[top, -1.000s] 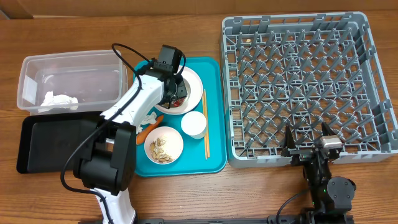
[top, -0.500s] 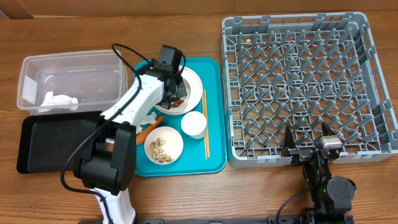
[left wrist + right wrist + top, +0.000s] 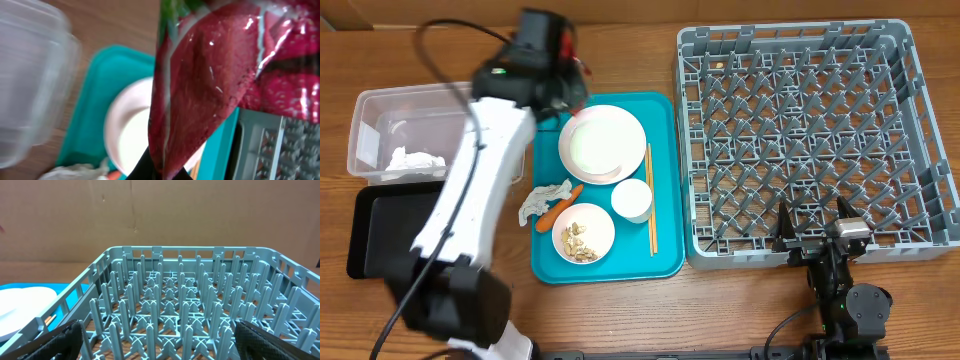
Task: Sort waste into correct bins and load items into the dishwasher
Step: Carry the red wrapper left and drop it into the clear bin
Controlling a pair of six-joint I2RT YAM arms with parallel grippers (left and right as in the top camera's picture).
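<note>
My left gripper [image 3: 568, 62] is raised over the table's back edge between the clear tub [image 3: 430, 125] and the teal tray, shut on the red shiny snack wrapper [image 3: 578, 66]. In the left wrist view the wrapper [image 3: 215, 75] hangs from the jaws [image 3: 167, 172] and covers the upper right of the frame. The white plate [image 3: 603, 143] lies bare beneath. A white cup [image 3: 631, 200], a bowl of beige crumbs [image 3: 583, 232], chopsticks [image 3: 650, 200], a carrot piece [image 3: 558, 209] and a tissue [image 3: 540, 198] lie on the teal tray. My right gripper [image 3: 815, 232] is open at the grey dish rack's [image 3: 810, 130] front edge.
The teal tray [image 3: 665, 250] sits between the tub and the rack. A crumpled tissue [image 3: 415, 160] lies in the clear tub. The flat black tray [image 3: 390, 230] lies in front of the tub. The rack's pegs [image 3: 180, 305] fill the right wrist view.
My left gripper has lifted the red wrapper off the plate and swung up and to the left, toward the tub. The plate is now bare. The right arm has not moved.
</note>
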